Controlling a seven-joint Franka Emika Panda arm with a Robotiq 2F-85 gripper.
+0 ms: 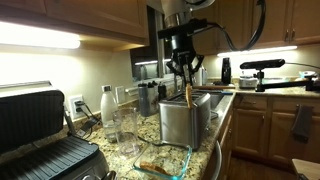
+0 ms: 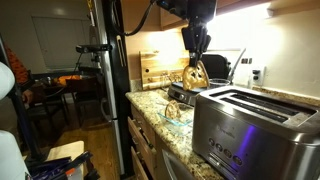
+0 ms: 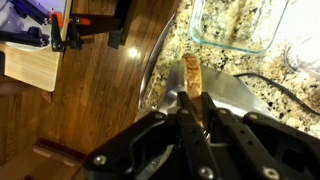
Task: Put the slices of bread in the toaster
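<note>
My gripper is shut on a tan slice of bread and holds it upright just above the top of the steel toaster. In an exterior view the gripper hangs with the slice beyond the toaster. In the wrist view the slice sticks out from between the fingers over the toaster's shiny top. Another slice lies in a glass dish in front of the toaster.
A large black contact grill stands at the left on the granite counter. Glasses and a white bottle stand behind the dish. The glass dish also shows in the wrist view. A camera clamp stands further back.
</note>
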